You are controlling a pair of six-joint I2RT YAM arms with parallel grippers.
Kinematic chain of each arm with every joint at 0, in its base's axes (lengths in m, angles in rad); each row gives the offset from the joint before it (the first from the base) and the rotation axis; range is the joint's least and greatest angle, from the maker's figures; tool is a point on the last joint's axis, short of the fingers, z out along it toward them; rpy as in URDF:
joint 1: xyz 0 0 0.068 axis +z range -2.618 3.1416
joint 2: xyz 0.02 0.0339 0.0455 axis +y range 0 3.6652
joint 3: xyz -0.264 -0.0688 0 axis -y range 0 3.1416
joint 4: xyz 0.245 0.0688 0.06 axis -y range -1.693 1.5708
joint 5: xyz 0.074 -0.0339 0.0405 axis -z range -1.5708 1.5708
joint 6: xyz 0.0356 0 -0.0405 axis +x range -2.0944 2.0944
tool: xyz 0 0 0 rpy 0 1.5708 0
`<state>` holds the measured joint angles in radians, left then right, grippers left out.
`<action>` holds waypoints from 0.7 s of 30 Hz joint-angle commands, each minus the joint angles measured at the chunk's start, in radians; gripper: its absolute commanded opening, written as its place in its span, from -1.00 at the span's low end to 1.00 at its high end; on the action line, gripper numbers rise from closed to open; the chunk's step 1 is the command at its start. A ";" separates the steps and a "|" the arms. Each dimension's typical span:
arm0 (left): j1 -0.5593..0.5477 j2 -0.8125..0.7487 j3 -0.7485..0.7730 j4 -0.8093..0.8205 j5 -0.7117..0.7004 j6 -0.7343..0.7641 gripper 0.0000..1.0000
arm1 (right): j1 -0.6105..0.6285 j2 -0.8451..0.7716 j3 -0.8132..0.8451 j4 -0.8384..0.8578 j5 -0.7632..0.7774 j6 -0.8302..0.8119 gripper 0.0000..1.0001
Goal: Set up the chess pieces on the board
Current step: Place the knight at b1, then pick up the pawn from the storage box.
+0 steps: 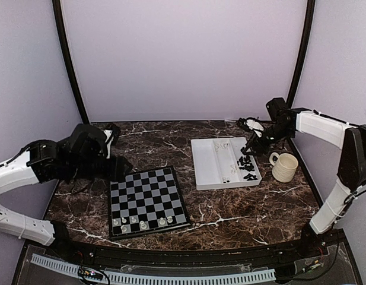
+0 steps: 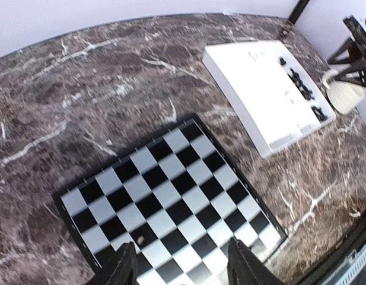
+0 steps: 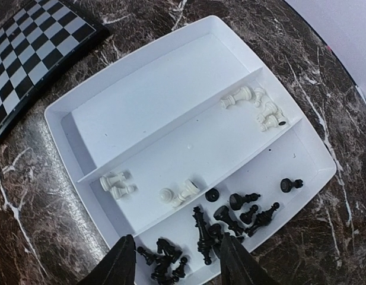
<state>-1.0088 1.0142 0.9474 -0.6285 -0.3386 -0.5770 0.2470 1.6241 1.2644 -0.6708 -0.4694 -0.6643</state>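
The board (image 1: 148, 200) lies at the front centre, with several white chess pieces (image 1: 143, 224) on its near row. It also fills the left wrist view (image 2: 171, 196). My left gripper (image 2: 181, 266) is open and empty, hovering well above the table; in the top view it (image 1: 119, 168) is at the board's far left corner. The white tray (image 3: 58, 119) holds white pieces (image 3: 177, 193) in its middle compartment and black pieces (image 3: 230, 217) in the right one. My right gripper (image 3: 175, 262) is open and empty above the black pieces; in the top view it (image 1: 252, 146) is over the tray (image 1: 206, 172).
A cream ribbed mug (image 1: 284, 167) stands right of the tray, close to the right arm, and also shows in the left wrist view (image 2: 344, 95). The tray's largest compartment holds nothing. Curved black poles and white walls close off the back.
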 commanded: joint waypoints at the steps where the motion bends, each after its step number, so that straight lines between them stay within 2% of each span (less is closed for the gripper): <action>1: 0.217 0.137 0.145 0.103 0.190 0.337 0.09 | 0.017 0.077 0.109 -0.170 0.134 -0.089 -0.04; 4: 0.360 0.276 0.247 0.141 0.271 0.405 0.09 | 0.058 0.125 0.137 -0.175 0.236 -0.082 -0.09; 6: 0.419 0.372 0.319 0.191 0.352 0.416 0.04 | 0.086 0.154 0.148 -0.174 0.283 -0.075 -0.11; 9: 0.457 0.479 0.351 0.232 0.452 0.405 -0.04 | 0.121 0.197 0.165 -0.173 0.320 -0.070 -0.17; 12: 0.488 0.498 0.295 0.305 0.475 0.412 -0.07 | 0.150 0.238 0.187 -0.177 0.334 -0.073 -0.23; 16: 0.518 0.444 0.181 0.385 0.504 0.406 -0.07 | 0.178 0.293 0.239 -0.193 0.350 -0.080 -0.26; 21: 0.522 0.426 0.179 0.380 0.502 0.419 -0.08 | 0.199 0.364 0.315 -0.231 0.363 -0.088 -0.25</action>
<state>-0.4946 1.4998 1.1267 -0.3073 0.1303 -0.1844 0.4290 1.9442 1.5108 -0.8631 -0.1341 -0.7368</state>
